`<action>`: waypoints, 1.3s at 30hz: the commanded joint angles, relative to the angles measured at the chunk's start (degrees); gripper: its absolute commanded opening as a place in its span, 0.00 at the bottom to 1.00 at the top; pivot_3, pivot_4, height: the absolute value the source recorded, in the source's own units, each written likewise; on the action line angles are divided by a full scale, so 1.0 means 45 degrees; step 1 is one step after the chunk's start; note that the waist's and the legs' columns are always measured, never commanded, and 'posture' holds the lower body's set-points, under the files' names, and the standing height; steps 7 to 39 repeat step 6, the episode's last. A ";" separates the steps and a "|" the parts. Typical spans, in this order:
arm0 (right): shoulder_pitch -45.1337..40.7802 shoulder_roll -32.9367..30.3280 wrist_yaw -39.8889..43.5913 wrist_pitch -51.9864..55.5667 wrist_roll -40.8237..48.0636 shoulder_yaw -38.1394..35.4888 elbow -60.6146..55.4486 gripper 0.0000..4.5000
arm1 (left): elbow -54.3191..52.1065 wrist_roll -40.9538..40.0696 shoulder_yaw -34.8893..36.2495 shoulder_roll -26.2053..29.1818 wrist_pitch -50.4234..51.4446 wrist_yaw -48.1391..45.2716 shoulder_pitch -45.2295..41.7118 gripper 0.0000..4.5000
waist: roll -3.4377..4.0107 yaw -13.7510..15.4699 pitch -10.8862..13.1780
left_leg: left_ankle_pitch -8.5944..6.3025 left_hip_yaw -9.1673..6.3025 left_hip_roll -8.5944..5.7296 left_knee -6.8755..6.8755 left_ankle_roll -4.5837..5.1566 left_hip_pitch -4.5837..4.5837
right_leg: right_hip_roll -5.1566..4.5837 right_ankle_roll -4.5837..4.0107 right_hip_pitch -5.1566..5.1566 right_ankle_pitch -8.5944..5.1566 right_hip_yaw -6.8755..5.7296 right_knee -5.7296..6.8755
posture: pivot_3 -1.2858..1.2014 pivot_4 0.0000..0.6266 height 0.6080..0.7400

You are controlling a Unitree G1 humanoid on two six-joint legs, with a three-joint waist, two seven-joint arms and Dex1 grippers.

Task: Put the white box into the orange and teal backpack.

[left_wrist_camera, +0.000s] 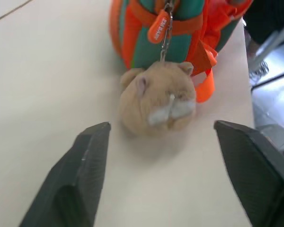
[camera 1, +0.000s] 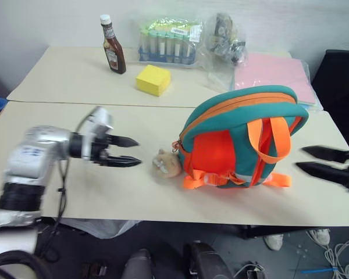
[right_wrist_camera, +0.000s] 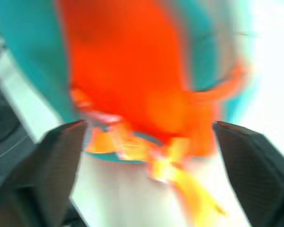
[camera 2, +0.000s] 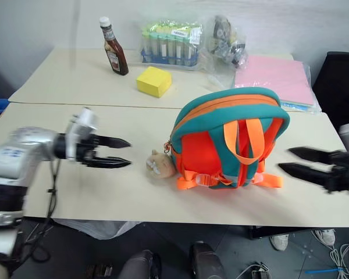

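Looking down, I see the backpack [camera 1: 238,136] sitting on the tabletop near its front edge, straps up, its plush toy [camera 1: 166,163] lying beside it. My left gripper [camera 1: 128,151] points at the toy with fingers spread wide, and my right gripper [camera 1: 314,161] (also wide) flanks the pack's other side; neither holds anything. I can't spot the white box

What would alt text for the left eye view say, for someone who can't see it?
An orange and teal backpack lies on a beige table with a beige plush toy beside it, between the robot's open left gripper and open right gripper. Behind stand a sauce bottle, a yellow sponge block and packaged tubes.
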 commanded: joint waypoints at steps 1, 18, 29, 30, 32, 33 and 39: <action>0.0730 -0.0320 0.0871 -0.0255 -0.0852 -0.1428 0.0458 1.00 | -0.0948 -0.0911 0.1920 0.0932 0.0728 0.0489 0.0284 1.00 | -0.0005 0.0042 -0.0002 | -0.0003 -0.0003 -0.0003 -0.0001 0.0005 0.0009 | -0.0002 0.0000 0.0016 0.0000 -0.0001 -0.0010 | 0.52 0.24 1.00; 0.0361 0.0937 -0.0547 -0.1605 -0.1992 -0.0615 0.0318 1.00 | -0.1673 0.0160 0.2367 0.0399 -0.0246 0.2830 0.1798 1.00 | 0.0020 0.0006 -0.0015 | -0.0035 -0.0014 -0.0005 -0.0067 0.0046 0.0158 | -0.0008 0.0005 0.0186 0.0000 -0.0009 -0.0120 | 0.52 0.24 1.00; 0.0361 0.0937 -0.0547 -0.1605 -0.1992 -0.0615 0.0318 1.00 | -0.1673 0.0160 0.2367 0.0399 -0.0246 0.2830 0.1798 1.00 | 0.0020 0.0006 -0.0015 | -0.0035 -0.0014 -0.0005 -0.0067 0.0046 0.0158 | -0.0008 0.0005 0.0186 0.0000 -0.0009 -0.0120 | 0.52 0.24 1.00; 0.0361 0.0937 -0.0547 -0.1605 -0.1992 -0.0615 0.0318 1.00 | -0.1673 0.0160 0.2367 0.0399 -0.0246 0.2830 0.1798 1.00 | 0.0020 0.0006 -0.0015 | -0.0035 -0.0014 -0.0005 -0.0067 0.0046 0.0158 | -0.0008 0.0005 0.0186 0.0000 -0.0009 -0.0120 | 0.52 0.24 1.00; 0.0361 0.0937 -0.0547 -0.1605 -0.1992 -0.0615 0.0318 1.00 | -0.1673 0.0160 0.2367 0.0399 -0.0246 0.2830 0.1798 1.00 | 0.0020 0.0006 -0.0015 | -0.0035 -0.0014 -0.0005 -0.0067 0.0046 0.0158 | -0.0008 0.0005 0.0186 0.0000 -0.0009 -0.0120 | 0.52 0.24 1.00; 0.0361 0.0937 -0.0547 -0.1605 -0.1992 -0.0615 0.0318 1.00 | -0.1673 0.0160 0.2367 0.0399 -0.0246 0.2830 0.1798 1.00 | 0.0020 0.0006 -0.0015 | -0.0035 -0.0014 -0.0005 -0.0067 0.0046 0.0158 | -0.0008 0.0005 0.0186 0.0000 -0.0009 -0.0120 | 0.52 0.24 1.00; 0.0361 0.0937 -0.0547 -0.1605 -0.1992 -0.0615 0.0318 1.00 | -0.1673 0.0160 0.2367 0.0399 -0.0246 0.2830 0.1798 1.00 | 0.0020 0.0006 -0.0015 | -0.0035 -0.0014 -0.0005 -0.0067 0.0046 0.0158 | -0.0008 0.0005 0.0186 0.0000 -0.0009 -0.0120 | 0.52 0.24 1.00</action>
